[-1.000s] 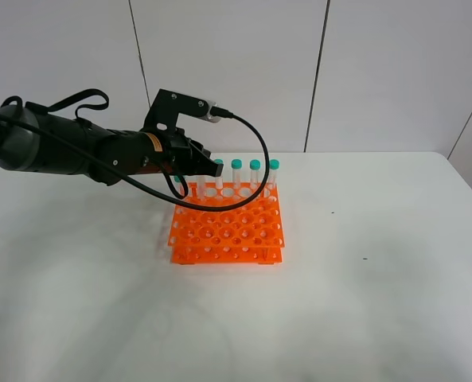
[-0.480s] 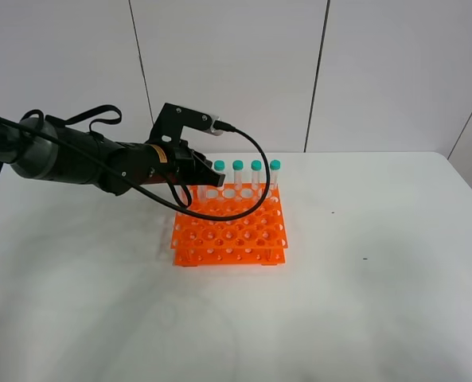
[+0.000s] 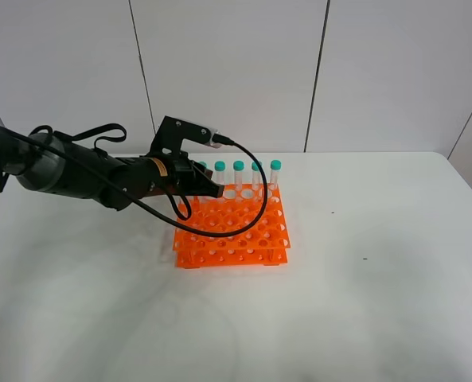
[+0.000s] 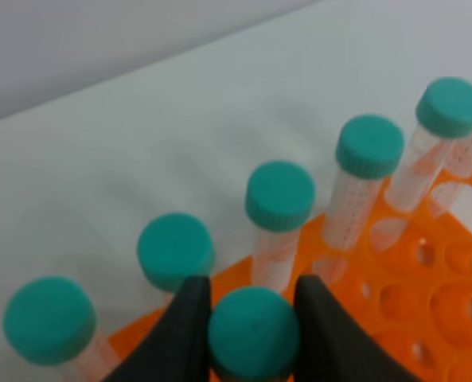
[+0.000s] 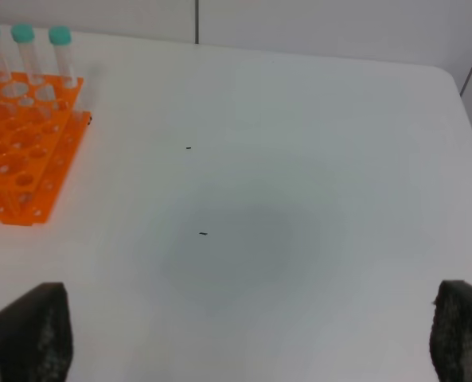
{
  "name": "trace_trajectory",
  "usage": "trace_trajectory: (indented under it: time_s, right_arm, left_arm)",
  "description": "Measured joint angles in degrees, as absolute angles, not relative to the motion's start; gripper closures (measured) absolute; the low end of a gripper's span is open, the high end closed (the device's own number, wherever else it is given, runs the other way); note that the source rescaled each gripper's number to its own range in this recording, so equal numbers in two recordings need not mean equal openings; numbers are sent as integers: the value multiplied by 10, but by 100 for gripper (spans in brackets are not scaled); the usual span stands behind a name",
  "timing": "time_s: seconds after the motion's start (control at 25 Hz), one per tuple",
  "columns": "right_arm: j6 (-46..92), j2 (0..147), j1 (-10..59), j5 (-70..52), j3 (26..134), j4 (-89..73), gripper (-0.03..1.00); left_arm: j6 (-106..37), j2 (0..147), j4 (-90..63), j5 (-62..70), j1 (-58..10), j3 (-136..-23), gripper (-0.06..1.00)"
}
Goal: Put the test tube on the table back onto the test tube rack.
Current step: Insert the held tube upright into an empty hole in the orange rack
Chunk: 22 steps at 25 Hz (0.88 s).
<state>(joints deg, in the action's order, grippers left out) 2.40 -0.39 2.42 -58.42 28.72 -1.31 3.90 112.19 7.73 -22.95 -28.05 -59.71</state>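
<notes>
Left wrist view shows your left hand (image 4: 254, 318) closed on the tube (image 4: 254, 333) by its cap, upright over the rack (image 4: 427, 270), ready to lower into a hole.

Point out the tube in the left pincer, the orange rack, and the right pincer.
test tube (image 4: 254, 334), left wrist view, on its teal cap.
test tube rack (image 3: 236, 232), exterior high view, on its top grid.
right pincer (image 5: 243, 338), right wrist view, midway between its two dark fingertips.

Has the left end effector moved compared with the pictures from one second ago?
Yes. The left end effector has sunk toward the test tube rack: it was level with the green caps, and it is now lower, over the rack's back rows.
</notes>
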Motion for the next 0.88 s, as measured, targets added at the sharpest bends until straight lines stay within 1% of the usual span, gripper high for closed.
trace_trajectory:
  time_s: [0.76,0.8,0.84,0.88]
  right_arm:
    - [24,-4,24,-584,287,-14,-3]
    - [24,-4,24,-584,287,-14,-3]
    - [24,-4,24,-584,287,-14,-3]
    - [24,-4,24,-584,287,-14,-3]
  left_arm:
    - [39,1145,63,-253,-281,-597,94]
    - [39,1145,63,-253,-281,-597,92]
    - [39,1145,63,-253,-281,-597,84]
    - [39,1145,63,-253,-281,-597,73]
